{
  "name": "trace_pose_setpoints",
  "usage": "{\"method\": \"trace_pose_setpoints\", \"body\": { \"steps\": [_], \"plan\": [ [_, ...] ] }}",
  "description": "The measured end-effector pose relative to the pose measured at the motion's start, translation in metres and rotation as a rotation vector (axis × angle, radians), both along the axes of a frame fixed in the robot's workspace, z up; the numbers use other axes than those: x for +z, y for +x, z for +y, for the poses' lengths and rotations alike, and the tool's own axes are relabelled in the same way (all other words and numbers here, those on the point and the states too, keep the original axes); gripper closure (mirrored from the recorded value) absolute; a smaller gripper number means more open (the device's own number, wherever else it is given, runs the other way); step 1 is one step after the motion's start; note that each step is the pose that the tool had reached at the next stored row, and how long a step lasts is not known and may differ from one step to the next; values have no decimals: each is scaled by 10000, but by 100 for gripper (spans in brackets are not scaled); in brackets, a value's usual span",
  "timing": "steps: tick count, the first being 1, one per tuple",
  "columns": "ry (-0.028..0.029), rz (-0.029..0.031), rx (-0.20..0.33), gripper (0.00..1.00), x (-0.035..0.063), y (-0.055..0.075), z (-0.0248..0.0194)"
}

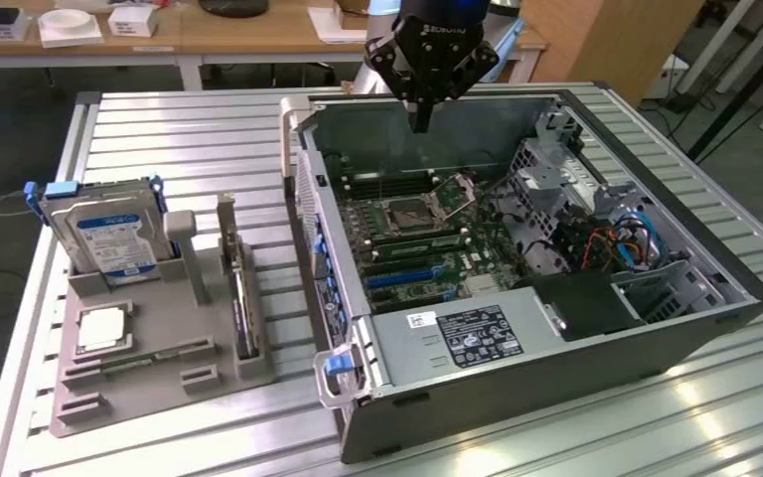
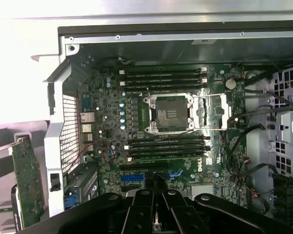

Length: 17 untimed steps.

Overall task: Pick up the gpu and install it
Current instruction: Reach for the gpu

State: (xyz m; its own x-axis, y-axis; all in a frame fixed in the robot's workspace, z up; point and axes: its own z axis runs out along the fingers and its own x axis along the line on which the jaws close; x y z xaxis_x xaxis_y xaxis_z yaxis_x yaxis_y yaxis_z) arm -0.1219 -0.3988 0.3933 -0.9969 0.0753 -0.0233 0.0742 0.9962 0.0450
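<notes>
Grey plastic is seen in the exterior view as a holder [image 1: 156,397] placed on the slatted metal table [image 1: 699,437], at the exterior view's left of the open computer case [image 1: 515,397]. The gpu [image 1: 239,303] is stood on its long edge in a slot of this holder. Its long axis is directed from the far side of the table toward the camera, about parallel to the nearest wall of the case. Its silver end bracket [image 1: 227,219] is raised upright at the far end. A hard drive [image 1: 103,234] with a blue and white label is stood in the same holder, but its writing cannot be read. The gripper [image 1: 420,121] is hung above the far part of the case, pointed down. Its fingers are pressed together and nothing is held or touched by them. A black label [image 1: 477,336] with white print is fixed on the box inside the case, and the print is too small to be read.

In the wrist view the motherboard [image 2: 112,122] is looked at from above, with the empty processor socket [image 2: 172,113] between rows of dark memory slots [image 2: 161,78]. The gripper [image 2: 157,204] is shown closed, with nothing between the fingers. The gpu [image 2: 27,190] is seen outside the case wall as a narrow green board. A small white logo [image 2: 198,165] is printed on the motherboard, and it cannot be read with certainty.
</notes>
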Motion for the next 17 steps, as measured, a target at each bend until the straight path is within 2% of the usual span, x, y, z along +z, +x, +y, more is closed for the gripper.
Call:
{"method": "trace_pose_setpoints", "body": {
  "steps": [7,17],
  "plan": [
    [1,-4,0,85,0,-40,0],
    [0,-6,1,85,-7,-325,-3]
  ]
}}
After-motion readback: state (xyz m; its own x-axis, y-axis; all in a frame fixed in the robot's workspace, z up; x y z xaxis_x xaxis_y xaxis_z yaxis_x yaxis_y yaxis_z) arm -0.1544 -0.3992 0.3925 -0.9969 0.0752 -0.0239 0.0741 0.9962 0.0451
